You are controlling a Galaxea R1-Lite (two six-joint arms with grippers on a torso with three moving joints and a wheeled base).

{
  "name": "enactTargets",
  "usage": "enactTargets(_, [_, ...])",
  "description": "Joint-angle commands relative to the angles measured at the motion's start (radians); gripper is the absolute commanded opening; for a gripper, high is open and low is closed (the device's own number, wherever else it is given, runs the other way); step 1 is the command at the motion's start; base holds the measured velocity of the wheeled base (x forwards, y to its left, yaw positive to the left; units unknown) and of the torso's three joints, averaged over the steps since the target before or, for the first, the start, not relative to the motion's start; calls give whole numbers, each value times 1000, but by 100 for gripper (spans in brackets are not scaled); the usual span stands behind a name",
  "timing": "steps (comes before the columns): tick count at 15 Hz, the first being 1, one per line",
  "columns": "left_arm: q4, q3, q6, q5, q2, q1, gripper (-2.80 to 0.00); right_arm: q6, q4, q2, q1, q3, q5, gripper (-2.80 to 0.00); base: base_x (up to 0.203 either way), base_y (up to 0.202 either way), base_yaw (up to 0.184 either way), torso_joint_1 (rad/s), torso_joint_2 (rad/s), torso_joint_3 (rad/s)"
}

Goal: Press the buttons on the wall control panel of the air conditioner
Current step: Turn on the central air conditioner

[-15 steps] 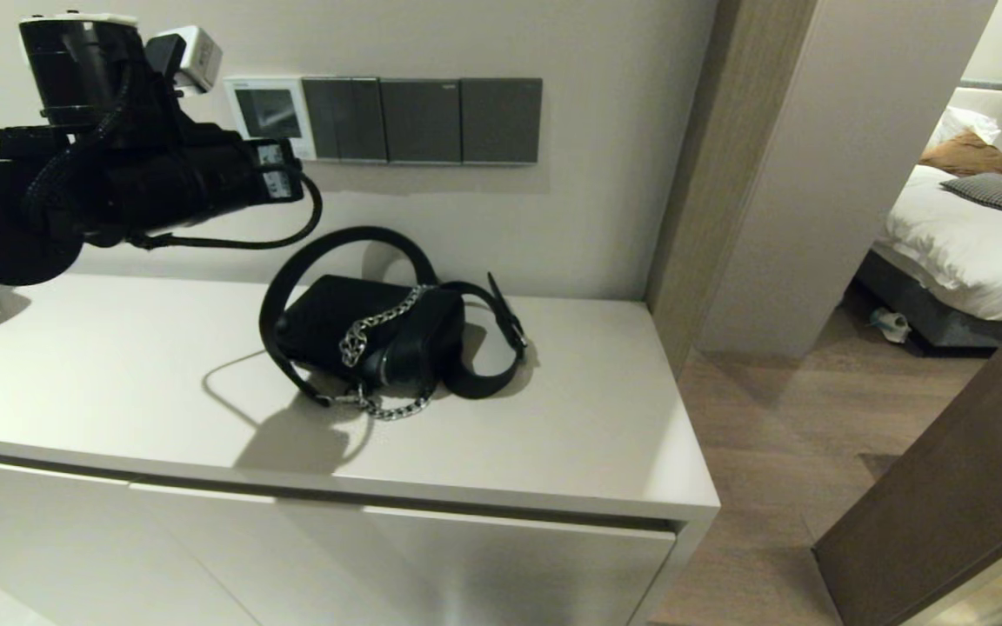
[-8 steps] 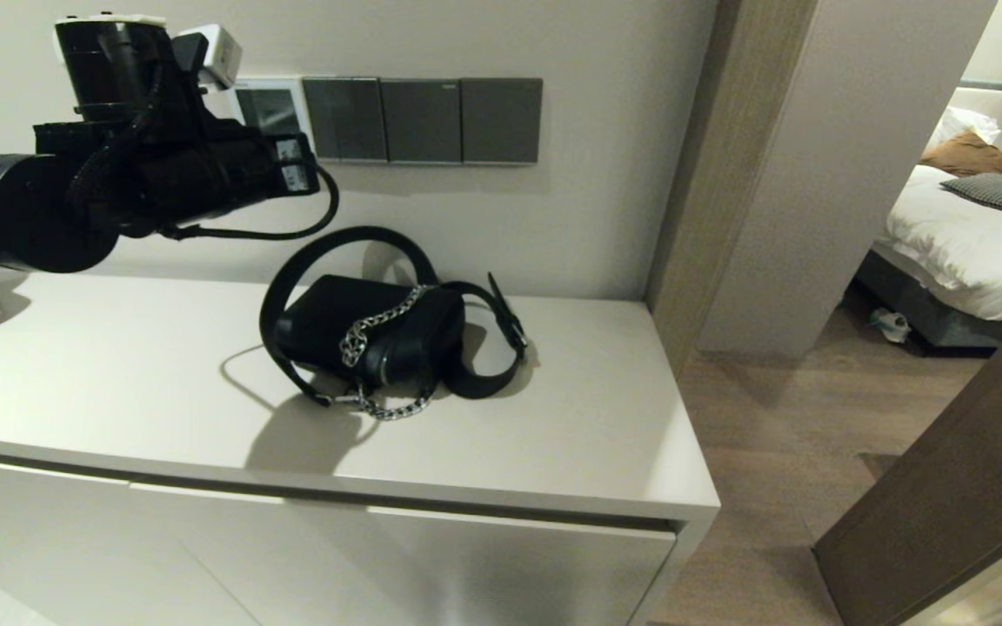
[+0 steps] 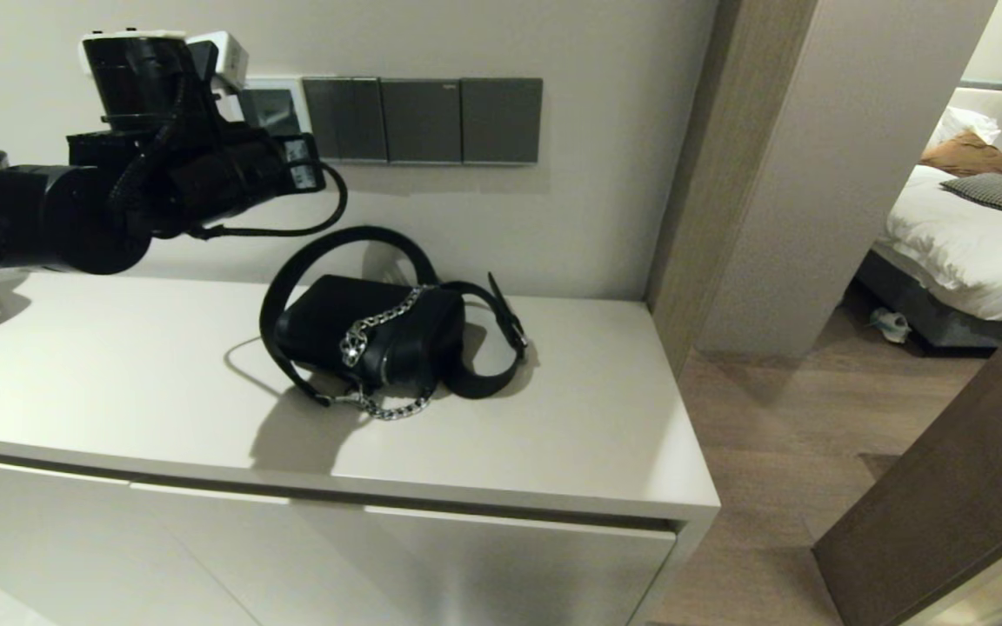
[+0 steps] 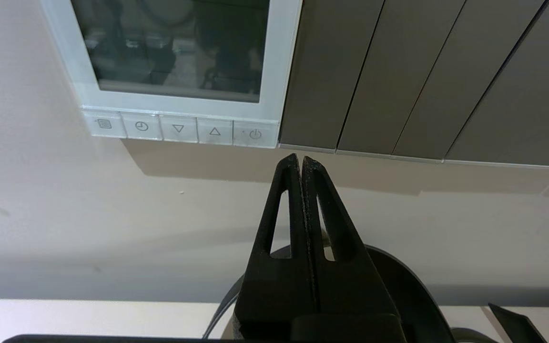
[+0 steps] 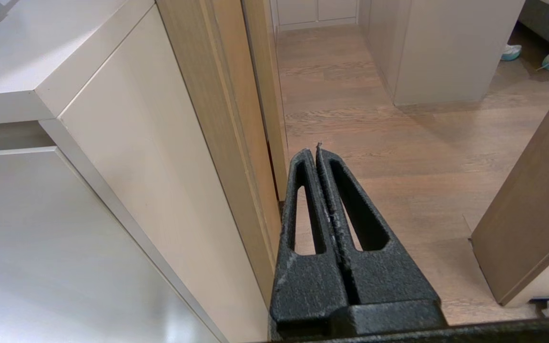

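The white wall control panel point(image 4: 281, 57) has a dark screen point(image 4: 174, 47), and the buttons point(image 4: 179, 128) are a row of pale keys along its lower edge. The power key point(image 4: 254, 134) is the one nearest the grey plates. My left gripper point(image 4: 300, 159) is shut and empty. Its tips are just below the panel's lower corner, a little past the power key, with a small gap to the keys. In the head view my left arm covers part of the panel point(image 3: 270, 104). My right gripper point(image 5: 317, 151) is shut and empty, parked low beside the cabinet, over the wooden floor.
Three dark grey switch plates point(image 3: 423, 120) adjoin the panel on the wall. A black handbag with a chain point(image 3: 370, 335) and a looped strap lies on the white cabinet top point(image 3: 118, 374) under my left arm. A wooden door frame point(image 3: 692, 174) stands on the right.
My left arm has moved right toward the panel and now covers more of it. The handbag has not moved.
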Motion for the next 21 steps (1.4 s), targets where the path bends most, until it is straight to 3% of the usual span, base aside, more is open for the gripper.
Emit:
enactTargets(1, [-2,-2,1,1,0,12,-280,0,0,2,0,2,0,-280,0,0,0,0,0,0])
enactTargets(21, [4,-83,-1,1,89,53,-280,0,1,2,0,2,0,-280,0,0,0,0,0,0])
